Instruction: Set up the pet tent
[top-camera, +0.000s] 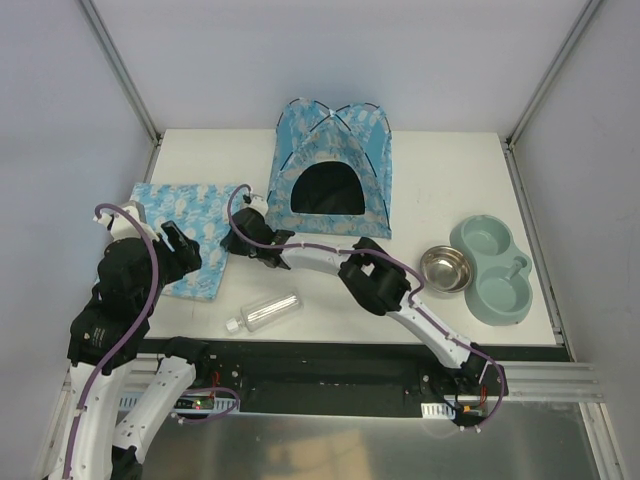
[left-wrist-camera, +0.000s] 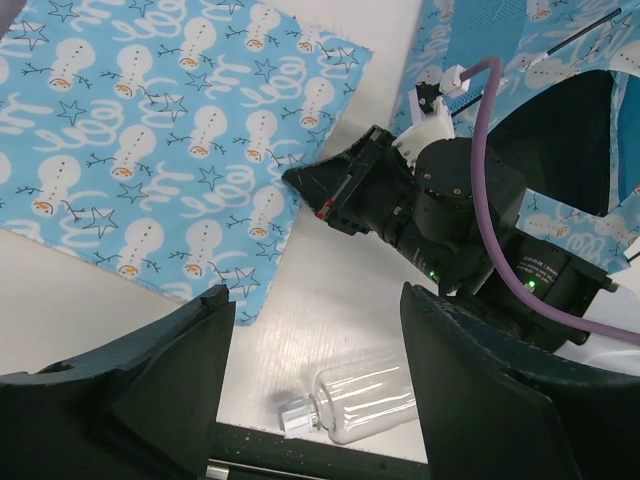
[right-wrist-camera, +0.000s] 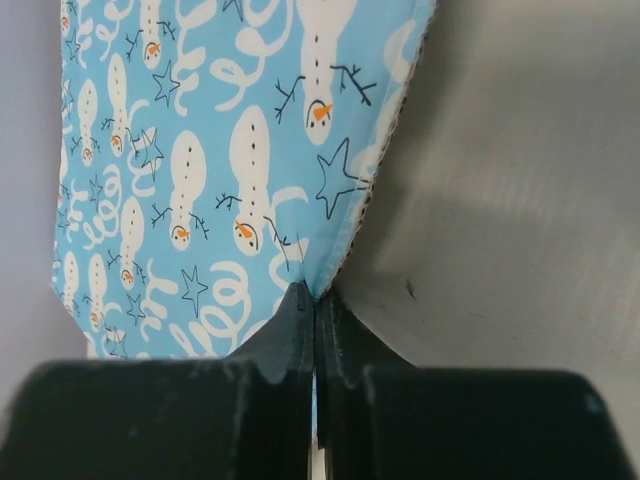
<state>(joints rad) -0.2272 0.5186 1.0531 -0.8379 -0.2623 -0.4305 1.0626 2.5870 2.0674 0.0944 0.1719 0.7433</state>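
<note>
Pet tent upright on walled white table; right pincer tight on mat edge, left pincer wide, empty

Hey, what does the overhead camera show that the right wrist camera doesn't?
Only the overhead: the pet tent standing at the back, a clear bottle, a steel bowl and a green double feeder. Only the right wrist: up close, the right pincer shut on an edge of the snowman mat. Both: that mat and the table.
</note>
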